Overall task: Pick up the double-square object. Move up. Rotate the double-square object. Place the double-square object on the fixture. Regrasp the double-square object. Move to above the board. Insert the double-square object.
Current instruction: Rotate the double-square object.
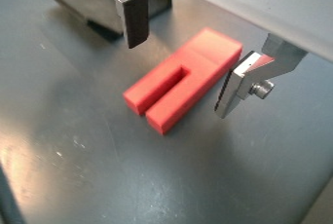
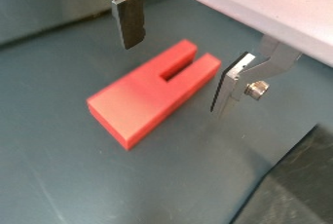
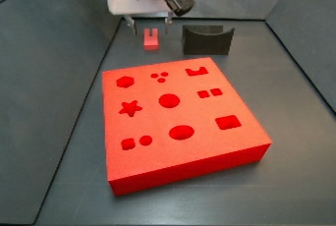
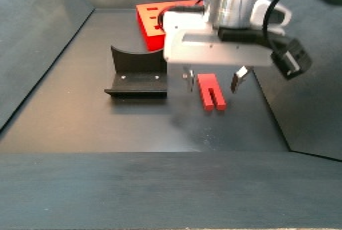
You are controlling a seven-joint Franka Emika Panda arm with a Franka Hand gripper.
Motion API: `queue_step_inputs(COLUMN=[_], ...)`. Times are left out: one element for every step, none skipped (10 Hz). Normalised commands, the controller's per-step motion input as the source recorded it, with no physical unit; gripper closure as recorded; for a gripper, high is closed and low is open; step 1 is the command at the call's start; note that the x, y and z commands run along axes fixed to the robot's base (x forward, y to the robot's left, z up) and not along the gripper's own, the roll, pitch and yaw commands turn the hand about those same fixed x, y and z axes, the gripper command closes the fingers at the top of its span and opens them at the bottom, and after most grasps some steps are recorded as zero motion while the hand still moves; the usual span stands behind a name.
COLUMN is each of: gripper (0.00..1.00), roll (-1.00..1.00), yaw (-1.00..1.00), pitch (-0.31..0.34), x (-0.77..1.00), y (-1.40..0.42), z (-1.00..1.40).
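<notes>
Double-square object (image 1: 182, 80) lies flat on the dark floor beside the fixture (image 3: 205, 39), beyond the board's (image 3: 178, 122) far edge; my pincer (image 1: 186, 62) hangs spread around it, fingers (image 1: 132, 23) not touching

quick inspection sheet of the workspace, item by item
surface: dark grey floor, bare around the pieces
job's things: double-square object lying flat on the floor; fixture beside it, unoccupied; board with its holes unfilled
clutter: nothing seen
grippers: gripper open, fingers straddling the double-square object, not touching it
cables: black cable on the wrist
surroundings: dark walls around the floor
</notes>
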Motion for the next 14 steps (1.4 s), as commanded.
queue_step_inputs(gripper=[0.00, 0.00, 0.00, 0.00, 0.00, 0.00, 0.00, 0.00, 0.00, 0.00, 0.00, 0.00, 0.00, 0.00], roll=[0.01, 0.02, 0.03, 0.04, 0.04, 0.05, 0.06, 0.00, 0.00, 0.00, 0.00, 0.00, 0.00, 0.00], yaw=[-0.02, -0.02, -0.03, -0.03, -0.03, -0.02, -0.01, 1.00, 1.00, 1.00, 1.00, 1.00, 1.00, 1.00], pitch=[0.054, 0.067, 0.072, 0.066, 0.068, 0.072, 0.070, 0.000, 0.000, -0.001, -0.003, -0.004, -0.005, -0.006], x=[-0.01, -0.01, -0.02, -0.03, -0.03, -0.03, -0.03, 0.00, 0.00, 0.02, 0.05, 0.04, 0.03, 0.03], y=[0.00, 0.01, 0.01, 0.01, 0.01, 0.01, 0.01, 0.00, 0.00, 0.00, 0.00, 0.00, 0.00, 0.00], z=[1.00, 1.00, 1.00, 1.00, 1.00, 0.83, 0.62, 0.00, -0.11, -0.25, -0.18, -0.09, -0.07, -0.05])
